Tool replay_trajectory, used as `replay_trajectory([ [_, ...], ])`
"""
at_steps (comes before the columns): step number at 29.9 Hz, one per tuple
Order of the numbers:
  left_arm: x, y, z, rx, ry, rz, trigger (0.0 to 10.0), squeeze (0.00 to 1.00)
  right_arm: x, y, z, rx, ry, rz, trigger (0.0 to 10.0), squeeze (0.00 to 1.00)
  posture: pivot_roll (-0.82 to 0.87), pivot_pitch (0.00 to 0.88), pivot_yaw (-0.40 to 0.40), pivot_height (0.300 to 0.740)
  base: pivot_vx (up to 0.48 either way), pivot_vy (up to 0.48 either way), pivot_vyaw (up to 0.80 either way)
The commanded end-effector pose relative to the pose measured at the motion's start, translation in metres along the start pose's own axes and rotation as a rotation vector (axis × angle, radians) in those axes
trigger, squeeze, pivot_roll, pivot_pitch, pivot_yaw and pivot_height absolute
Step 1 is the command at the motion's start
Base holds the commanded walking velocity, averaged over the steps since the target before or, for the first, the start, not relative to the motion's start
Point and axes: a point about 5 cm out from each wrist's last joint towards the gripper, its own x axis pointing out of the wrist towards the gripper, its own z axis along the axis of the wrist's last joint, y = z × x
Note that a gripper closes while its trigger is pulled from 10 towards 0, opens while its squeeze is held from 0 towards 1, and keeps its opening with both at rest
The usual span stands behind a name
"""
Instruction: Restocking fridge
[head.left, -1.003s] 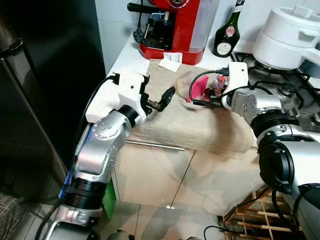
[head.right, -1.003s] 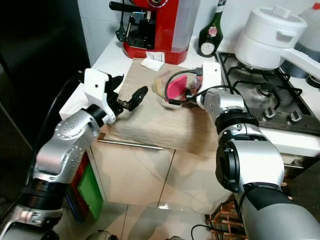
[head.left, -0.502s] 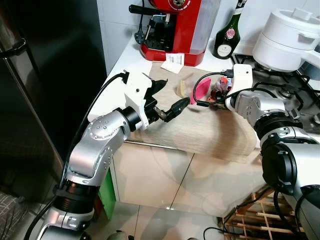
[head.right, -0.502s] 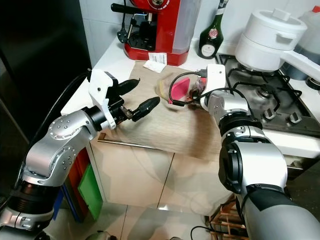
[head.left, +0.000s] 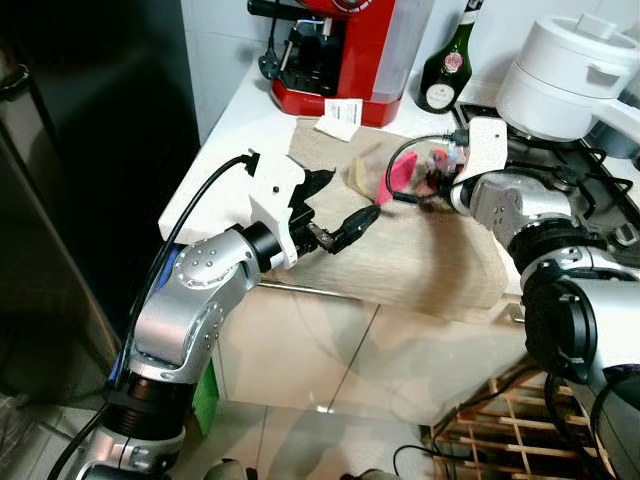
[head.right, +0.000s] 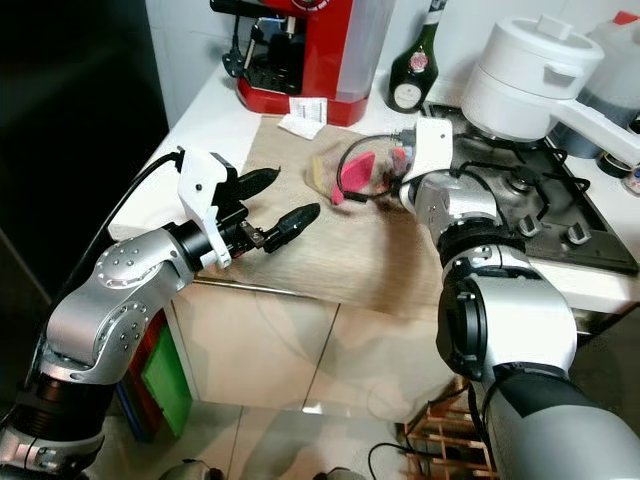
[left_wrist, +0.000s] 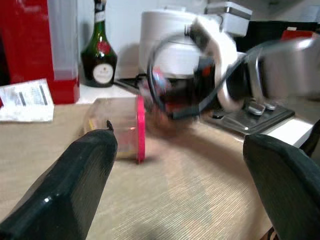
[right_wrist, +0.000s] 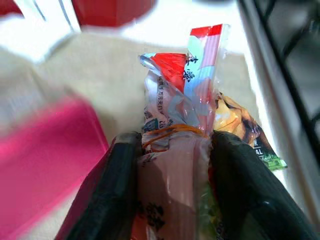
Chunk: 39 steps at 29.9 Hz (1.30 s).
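The right gripper (right_wrist: 170, 165) pinched a clear food packet (right_wrist: 172, 150) with red print between its 2 black fingers (right_wrist: 107, 195), in the upper right of the left eye view beside the stove (head.left: 590, 170). A pink-lidded container (head.left: 385, 172) lay on its side on the wooden counter (head.left: 420, 255) just left of it. The left gripper (head.left: 335, 210) hovered at frame centre over the counter, fingers spread and holding nothing. A red coffee machine (head.left: 340, 50) and a dark bottle (head.left: 445, 65) stood along the top edge.

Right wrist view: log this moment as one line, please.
right tool shut on snack packet | left tool open above counter | pink-lidded tub on its side on the counter
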Motion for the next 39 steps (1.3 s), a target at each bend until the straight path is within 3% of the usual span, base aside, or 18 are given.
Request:
replay_trajectory([
  [1,0.002,-0.002,0.004,0.01,-0.012,0.006,10.0,0.0,-0.005,0.0,0.031,-0.009,-0.131,0.006,0.0,0.0,0.05,0.0,-0.151,0.74,0.0,0.0,0.0],
  [3,0.002,-0.004,0.002,0.002,-0.009,0.004,10.0,0.0,-0.009,0.006,0.051,-0.024,-0.226,0.023,0.0,0.0,0.04,0.0,-0.143,0.74,0.0,0.0,0.0],
  [33,0.002,-0.004,0.002,0.002,-0.009,0.004,10.0,0.0,-0.009,0.006,0.051,-0.024,-0.226,0.023,0.0,0.0,0.04,0.0,-0.143,0.74,0.0,0.0,0.0],
  [34,0.002,-0.006,0.001,-0.002,-0.007,0.002,10.0,0.0,-0.012,0.009,0.06,-0.04,-0.277,0.027,0.0,0.0,0.04,0.0,-0.14,0.74,0.0,0.0,0.0],
  [35,0.003,-0.003,-0.001,-0.005,-0.046,0.089,10.0,0.0,-0.021,0.003,0.051,-0.157,-0.479,-0.068,0.0,0.0,0.03,0.0,-0.071,0.74,0.0,0.0,0.0],
  [37,0.005,0.0,-0.004,-0.013,-0.092,0.198,10.0,0.0,-0.045,0.005,0.033,-0.269,-0.723,-0.145,0.0,0.0,0.03,0.0,-0.071,0.74,0.0,0.0,0.0],
  [39,0.005,0.0,-0.005,-0.016,-0.101,0.22,10.0,0.0,-0.051,0.007,0.029,-0.285,-0.766,-0.152,0.0,0.0,0.02,0.0,-0.088,0.74,0.0,0.0,0.0],
])
